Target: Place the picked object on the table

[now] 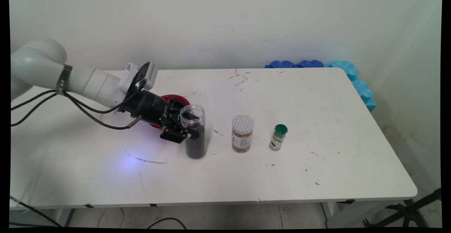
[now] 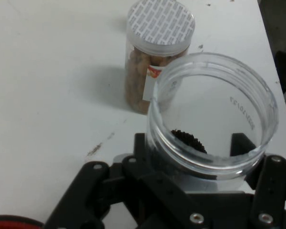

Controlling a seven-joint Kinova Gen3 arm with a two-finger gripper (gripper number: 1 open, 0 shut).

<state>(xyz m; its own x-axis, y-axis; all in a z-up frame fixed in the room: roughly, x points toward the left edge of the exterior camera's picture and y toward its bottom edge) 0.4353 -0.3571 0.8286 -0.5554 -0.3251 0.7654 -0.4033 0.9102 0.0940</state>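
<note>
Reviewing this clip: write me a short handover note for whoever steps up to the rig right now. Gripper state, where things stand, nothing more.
Gripper: shut on the open clear jar, one finger each side; the jar stands upright on the white table, lidless, with dark grains inside.
Behind the gripper: a red object, mostly hidden by the hand.
To the picture's right of the clear jar, standing apart in a row: a jar with a patterned white lid holding brown contents, then a small green-capped bottle.
</note>
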